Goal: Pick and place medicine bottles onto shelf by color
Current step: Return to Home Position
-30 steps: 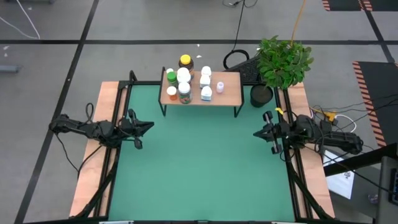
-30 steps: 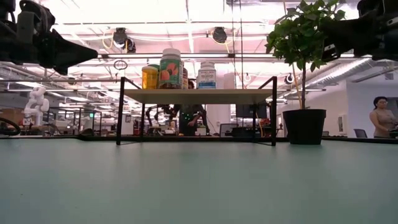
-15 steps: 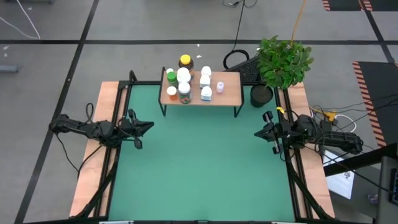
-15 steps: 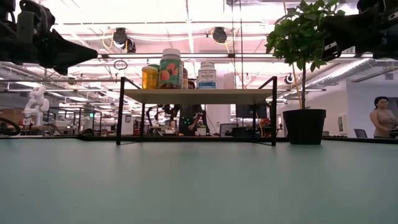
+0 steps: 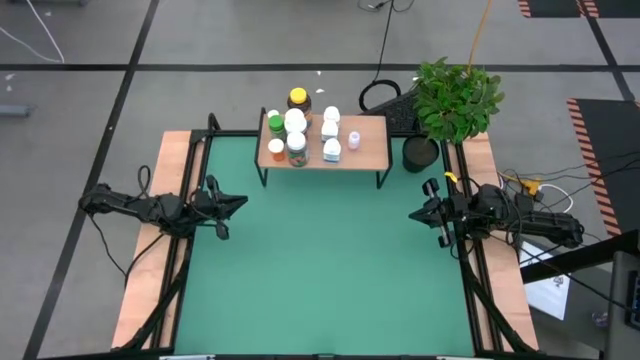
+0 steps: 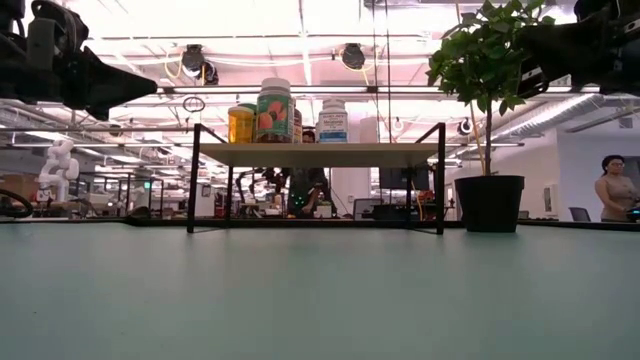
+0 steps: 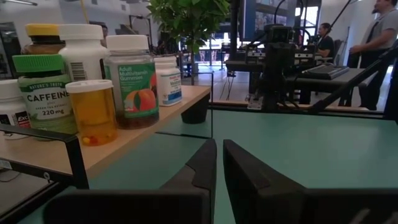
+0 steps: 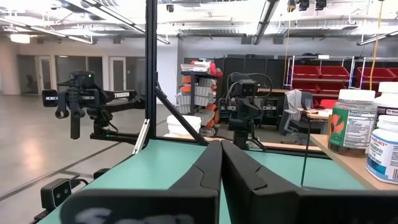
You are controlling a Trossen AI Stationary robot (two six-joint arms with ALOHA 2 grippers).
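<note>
Several medicine bottles stand upright on the wooden top of the shelf (image 5: 370,140) at the far side of the green mat. They include a green one (image 5: 274,123), an orange one (image 5: 276,146), a yellow-lidded amber one (image 5: 298,98), white ones (image 5: 330,128) and a pale lilac one (image 5: 354,139). The left wrist view shows the orange bottle (image 7: 92,112) and a gummies bottle (image 7: 130,81). My left gripper (image 5: 240,201) is shut and empty at the mat's left edge. My right gripper (image 5: 412,214) is shut and empty at the right edge.
A leafy plant in a black pot (image 5: 421,153) stands just right of the shelf. Wooden side boards (image 5: 150,270) flank the mat. The green mat (image 5: 320,270) between the arms lies bare. People show in the room behind (image 6: 612,185).
</note>
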